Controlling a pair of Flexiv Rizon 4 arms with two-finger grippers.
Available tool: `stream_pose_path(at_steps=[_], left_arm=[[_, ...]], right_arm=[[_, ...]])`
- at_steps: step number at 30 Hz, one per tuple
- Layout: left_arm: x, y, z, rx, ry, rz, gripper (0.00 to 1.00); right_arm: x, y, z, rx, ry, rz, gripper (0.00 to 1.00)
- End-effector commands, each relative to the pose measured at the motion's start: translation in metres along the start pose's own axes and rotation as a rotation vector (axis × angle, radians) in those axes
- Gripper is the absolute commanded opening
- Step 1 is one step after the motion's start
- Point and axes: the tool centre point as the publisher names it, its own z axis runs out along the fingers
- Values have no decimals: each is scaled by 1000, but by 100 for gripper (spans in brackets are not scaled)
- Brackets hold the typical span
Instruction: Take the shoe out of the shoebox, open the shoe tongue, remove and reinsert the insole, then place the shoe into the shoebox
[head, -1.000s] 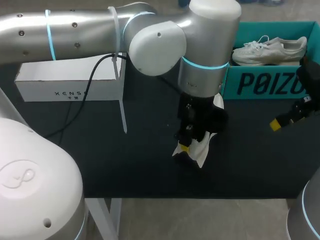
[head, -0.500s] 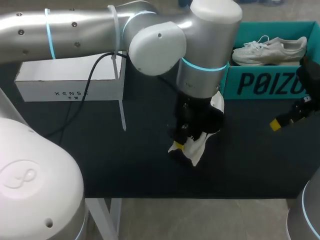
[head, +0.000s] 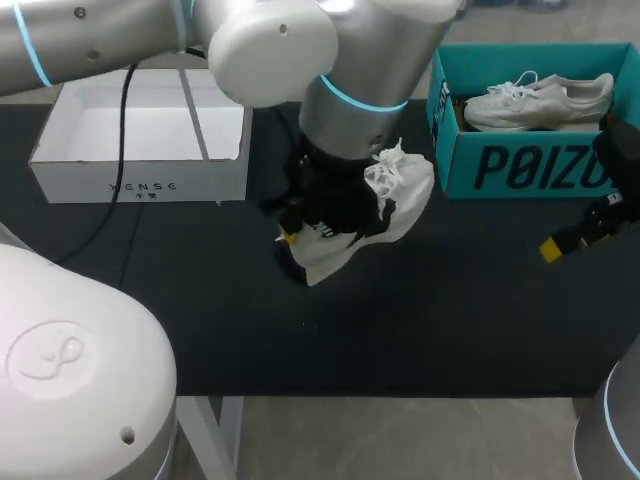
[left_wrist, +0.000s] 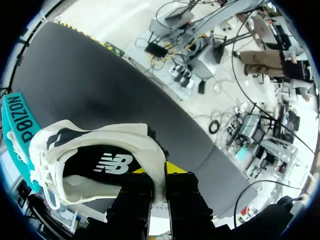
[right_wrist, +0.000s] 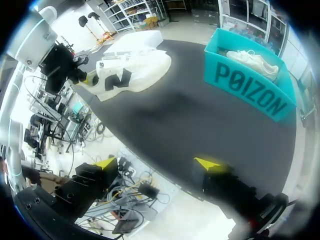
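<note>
Dark matting covers the table (head: 480, 330), and the white box (head: 140, 182) sits open at its back. The left gripper (left_wrist: 159, 189) pinches the shoe (head: 385, 195) by its heel wall, which stands between the 2 fingers. The shoe hangs clear of the table just off the white box's near right corner, with its toe pointing away from that box toward the teal box (head: 520, 165). The teal box sits well to the right of the white box and holds the other shoe (head: 540, 100). The right gripper (right_wrist: 156, 163) hovers far to the right of the white box, past the teal box's front, its fingers spread with nothing between them. Over the last 1 second the left arm has swung toward the white box. It has raised the shoe from a nose-down hang near the table to a flatter, higher carry, and it no longer hides the box's opening. I read this as the early step under way, with the shoe out of the teal shoebox and being carried away from it. Whether the insole is seated I cannot tell.
</note>
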Motion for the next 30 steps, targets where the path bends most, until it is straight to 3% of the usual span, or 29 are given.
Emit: stream_pose_path(at_steps=[1, 7, 30], left_arm=[[35, 46, 10, 6, -58, -4, 0], [66, 85, 31, -32, -20, -47, 0], [66, 85, 31, -32, -20, -47, 0]], right_arm=[[0, -1, 1, -2, -2, 0, 100], [0, -1, 1, -2, -2, 0, 100], [0, -1, 1, -2, -2, 0, 100]])
